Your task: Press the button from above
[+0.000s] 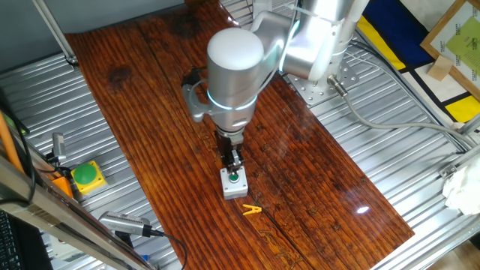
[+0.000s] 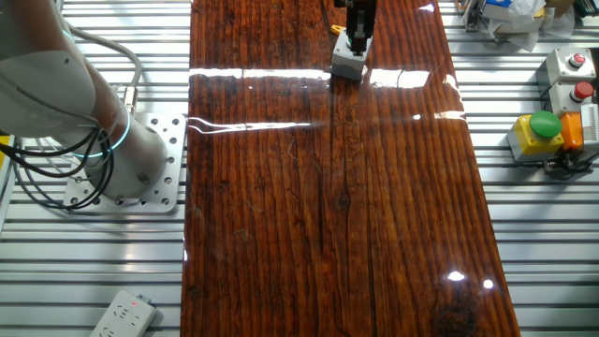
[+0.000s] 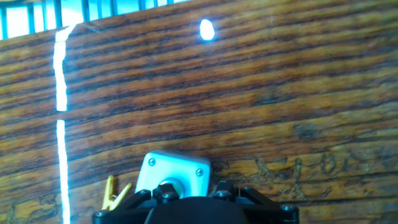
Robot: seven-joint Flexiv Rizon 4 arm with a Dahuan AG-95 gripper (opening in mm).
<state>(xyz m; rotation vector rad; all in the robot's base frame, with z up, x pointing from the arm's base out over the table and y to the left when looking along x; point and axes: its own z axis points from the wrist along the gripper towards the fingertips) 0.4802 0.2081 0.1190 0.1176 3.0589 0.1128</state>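
The gripper (image 1: 235, 166) is right down over the button (image 1: 235, 178), whose small grey box (image 1: 234, 184) sits on the wooden desk (image 1: 315, 172), just beside a yellow clothespin (image 1: 252, 210). The approach looks done; whether the press itself has landed, I can't call (tip and green cap seem to meet in 1 fixed view, no more). In the hand view the body hides the tips, so how the jaws stand I can't tell. Nothing is held.
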